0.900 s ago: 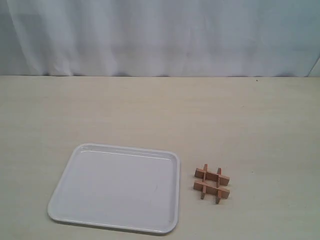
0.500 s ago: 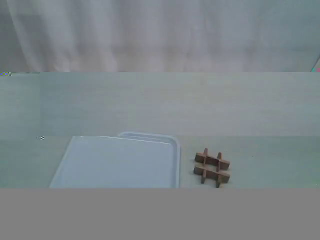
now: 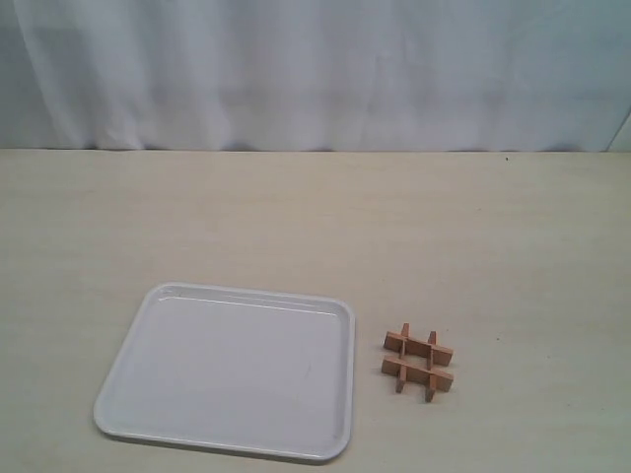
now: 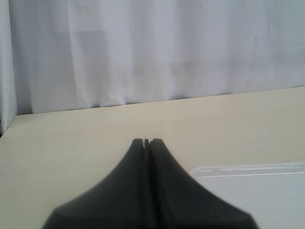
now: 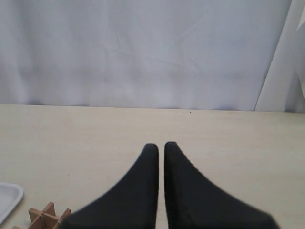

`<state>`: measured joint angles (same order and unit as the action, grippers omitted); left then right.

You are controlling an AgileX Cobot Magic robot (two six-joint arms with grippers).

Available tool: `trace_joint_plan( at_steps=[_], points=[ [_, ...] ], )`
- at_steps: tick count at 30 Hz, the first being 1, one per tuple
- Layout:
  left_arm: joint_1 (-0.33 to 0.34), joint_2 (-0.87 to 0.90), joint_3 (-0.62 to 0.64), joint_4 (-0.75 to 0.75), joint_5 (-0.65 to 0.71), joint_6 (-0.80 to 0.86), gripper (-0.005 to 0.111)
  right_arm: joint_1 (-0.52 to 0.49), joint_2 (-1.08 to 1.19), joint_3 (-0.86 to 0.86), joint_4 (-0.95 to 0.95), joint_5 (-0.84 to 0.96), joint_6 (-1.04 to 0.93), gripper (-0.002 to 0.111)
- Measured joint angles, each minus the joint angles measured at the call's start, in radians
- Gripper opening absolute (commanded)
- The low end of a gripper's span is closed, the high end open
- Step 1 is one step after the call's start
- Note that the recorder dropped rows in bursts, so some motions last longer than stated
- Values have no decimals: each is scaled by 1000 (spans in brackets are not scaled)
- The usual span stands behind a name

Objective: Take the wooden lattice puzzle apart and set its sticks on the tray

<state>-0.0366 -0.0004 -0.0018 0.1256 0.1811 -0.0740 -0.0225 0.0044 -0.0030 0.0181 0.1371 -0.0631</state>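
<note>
The wooden lattice puzzle point(image 3: 418, 362) lies assembled as a small reddish-brown hash shape on the table, just right of the tray point(image 3: 347, 374). The tray is white, flat and holds nothing. Neither gripper shows in the exterior view. In the left wrist view my left gripper point(image 4: 147, 141) is shut, its black fingers pressed together over the table, with a corner of the tray point(image 4: 248, 168) beside it. In the right wrist view my right gripper point(image 5: 161, 145) is shut on nothing, with only a thin slit between its fingers. An edge of the puzzle point(image 5: 45, 215) and a tray corner point(image 5: 7, 198) show beside it.
The pale wooden table point(image 3: 315, 217) stretches back to a white curtain point(image 3: 315, 69) along its far edge. No other objects show on the table.
</note>
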Motion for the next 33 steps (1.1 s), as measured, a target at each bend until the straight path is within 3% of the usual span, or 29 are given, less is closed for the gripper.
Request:
trace_joint_plan(
  at_steps=[15, 19, 20, 22, 28, 33],
  points=[
    [0, 0, 0, 0, 0, 0, 0, 0, 0, 0, 10, -24, 0, 4],
    [0, 0, 0, 0, 0, 0, 0, 0, 0, 0, 154, -45, 74, 4],
    [0, 0, 0, 0, 0, 0, 0, 0, 0, 0, 402, -127, 119, 4],
    [0, 0, 0, 0, 0, 0, 0, 0, 0, 0, 491, -163, 126, 4],
    [0, 0, 0, 0, 0, 0, 0, 0, 4, -40, 540, -161, 111, 4],
    [0, 0, 0, 0, 0, 0, 0, 0, 224, -188, 543, -137, 71, 4]
  ],
)
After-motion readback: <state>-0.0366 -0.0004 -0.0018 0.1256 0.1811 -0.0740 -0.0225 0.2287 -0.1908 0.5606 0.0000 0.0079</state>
